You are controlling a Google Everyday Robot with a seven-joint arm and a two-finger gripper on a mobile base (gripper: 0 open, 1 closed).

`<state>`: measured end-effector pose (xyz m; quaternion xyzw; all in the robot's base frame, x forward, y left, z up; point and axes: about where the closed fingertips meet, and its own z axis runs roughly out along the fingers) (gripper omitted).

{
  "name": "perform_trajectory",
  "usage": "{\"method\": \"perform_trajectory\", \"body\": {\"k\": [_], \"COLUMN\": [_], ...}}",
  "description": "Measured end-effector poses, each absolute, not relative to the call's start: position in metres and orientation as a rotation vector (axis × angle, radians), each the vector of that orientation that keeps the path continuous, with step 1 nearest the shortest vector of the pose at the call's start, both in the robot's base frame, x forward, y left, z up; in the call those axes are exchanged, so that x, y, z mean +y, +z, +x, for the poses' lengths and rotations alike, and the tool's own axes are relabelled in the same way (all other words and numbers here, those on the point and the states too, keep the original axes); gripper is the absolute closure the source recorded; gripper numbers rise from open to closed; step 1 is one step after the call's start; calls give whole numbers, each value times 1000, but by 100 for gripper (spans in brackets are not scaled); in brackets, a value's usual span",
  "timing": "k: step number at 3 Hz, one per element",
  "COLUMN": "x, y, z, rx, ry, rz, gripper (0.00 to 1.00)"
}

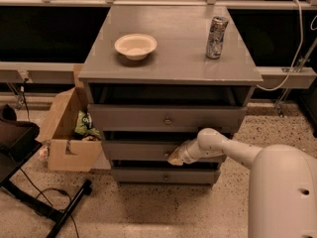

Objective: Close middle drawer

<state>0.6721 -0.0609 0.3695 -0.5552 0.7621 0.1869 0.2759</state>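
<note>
Nearest is the robot's white body (282, 192), low on the right. Its arm (225, 148) reaches left, and the claw (175, 158) rests against the front of the middle drawer (133, 150), right at the middle of the front where the knob would be. Whether the claw is apart or together cannot be told.

On the speckled floor to the left lie a black stand leg (64, 209) and a thin cable (34, 187).

The middle drawer is the second of three grey fronts in the table (168, 68). Its long axis runs left to right and its flat front faces the camera. A dark gap shows above its upper edge. The bottom drawer (163, 176) sits below it and the taller top drawer (166, 119) above; each of those shows one small round knob. Only the arm crosses the middle drawer's right half.

Just beside the table's left side stands one open cardboard box (67, 143) holding green snack bags (84, 125).

On the table top are one pale bowl (135, 45) on the left and one upright drink can (216, 30) on the right, well apart.

Behind them runs a pale ledge (34, 72) with dark panels below it.
</note>
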Motion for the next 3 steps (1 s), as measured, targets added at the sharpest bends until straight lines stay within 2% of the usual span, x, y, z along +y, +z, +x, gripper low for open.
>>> {"method": "perform_trajectory", "body": {"k": [3], "x": [-61], "y": [370], "z": [672], "rx": [2048], "ry": [502], "rz": [-1492], "gripper": [100]}}
